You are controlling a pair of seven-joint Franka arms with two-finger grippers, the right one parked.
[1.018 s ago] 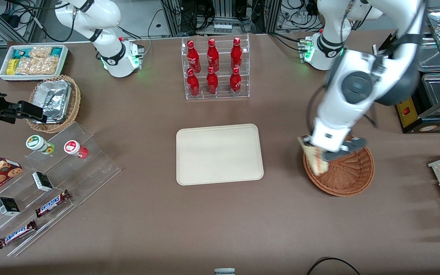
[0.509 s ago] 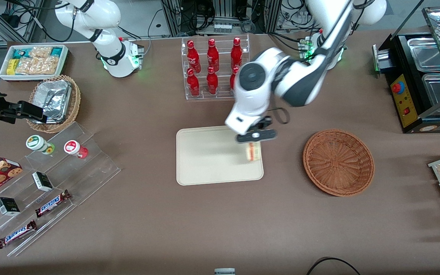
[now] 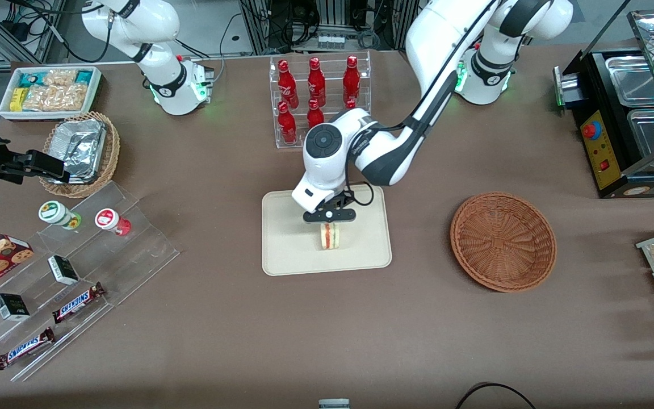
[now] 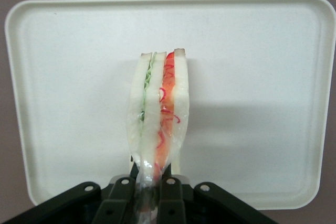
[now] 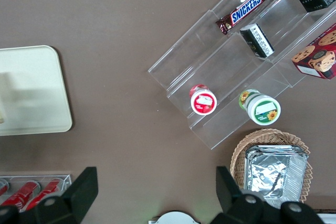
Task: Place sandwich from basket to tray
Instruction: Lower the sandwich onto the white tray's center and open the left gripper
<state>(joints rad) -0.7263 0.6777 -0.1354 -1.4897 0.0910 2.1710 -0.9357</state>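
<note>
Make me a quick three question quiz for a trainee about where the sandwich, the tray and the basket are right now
1. True or false: the sandwich lies in the basket.
2. What does the tool hold? A) a red bottle B) the sandwich C) a chocolate bar
3. Fill in: the tool is above the ____.

Key
1. False. The basket holds nothing; the sandwich is over the tray.
2. B. In the left wrist view the fingers pinch the wrapped sandwich at one end.
3. Tray. Whether the sandwich touches it cannot be told.
</note>
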